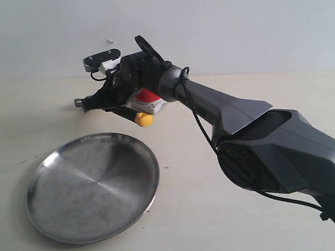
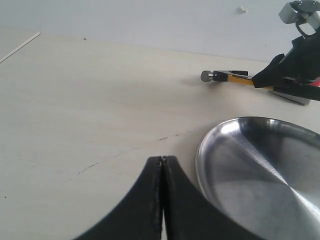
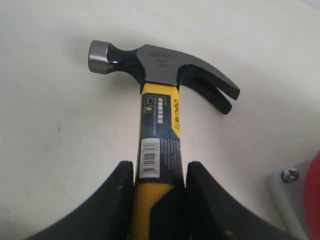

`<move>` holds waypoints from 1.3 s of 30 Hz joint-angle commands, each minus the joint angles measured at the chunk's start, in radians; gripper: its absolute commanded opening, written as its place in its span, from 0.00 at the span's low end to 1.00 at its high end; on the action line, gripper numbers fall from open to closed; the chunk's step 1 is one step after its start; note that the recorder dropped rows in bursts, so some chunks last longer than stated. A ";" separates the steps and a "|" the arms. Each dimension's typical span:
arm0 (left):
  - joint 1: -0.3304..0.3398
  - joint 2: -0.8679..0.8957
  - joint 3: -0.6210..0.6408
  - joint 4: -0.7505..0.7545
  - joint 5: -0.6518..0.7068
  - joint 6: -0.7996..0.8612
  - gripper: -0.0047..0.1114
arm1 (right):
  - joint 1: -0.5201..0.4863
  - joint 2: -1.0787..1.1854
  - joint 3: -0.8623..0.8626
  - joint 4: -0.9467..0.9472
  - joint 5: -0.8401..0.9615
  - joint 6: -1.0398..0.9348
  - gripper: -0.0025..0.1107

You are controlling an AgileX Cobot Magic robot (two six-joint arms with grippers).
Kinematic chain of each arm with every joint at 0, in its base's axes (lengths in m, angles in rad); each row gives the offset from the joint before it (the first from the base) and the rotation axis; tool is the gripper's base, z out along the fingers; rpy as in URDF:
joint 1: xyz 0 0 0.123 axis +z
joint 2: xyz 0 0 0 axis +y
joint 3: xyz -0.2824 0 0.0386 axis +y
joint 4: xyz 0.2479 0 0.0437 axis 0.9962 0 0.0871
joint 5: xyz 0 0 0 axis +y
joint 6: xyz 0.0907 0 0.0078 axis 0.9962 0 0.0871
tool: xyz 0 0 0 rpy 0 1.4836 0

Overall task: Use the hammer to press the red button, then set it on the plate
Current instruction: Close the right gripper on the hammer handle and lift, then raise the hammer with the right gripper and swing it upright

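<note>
My right gripper (image 1: pixel 102 102) reaches across to the left and is shut on the black-and-yellow handle of the hammer (image 1: pixel 79 103). The hammer lies level, just above the table, its steel head pointing left and its yellow end (image 1: pixel 143 119) to the right. In the right wrist view the fingers (image 3: pixel 120 185) clamp the hammer (image 3: pixel 159 125) below its barcode label. The red button (image 1: pixel 147 96) sits right behind the gripper, mostly hidden; its grey base corner (image 3: pixel 290 176) shows beside the hammer. The silver plate (image 1: pixel 47 172) lies in front, bare. My left gripper (image 2: pixel 162 161) is shut and holds nothing, beside the plate's rim (image 2: pixel 200 155).
The right arm's thick dark body (image 1: pixel 272 146) crosses the table's right side, with a cable (image 1: pixel 201 125) hanging along it. A small white speck (image 1: pixel 110 40) sits on the back wall. A table edge (image 2: pixel 20 47) shows in the left wrist view.
</note>
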 commanded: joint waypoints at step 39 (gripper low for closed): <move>-0.004 -0.007 -0.003 0.001 -0.003 0.002 0.04 | 0.368 -0.248 -0.004 -1.186 0.151 0.812 0.02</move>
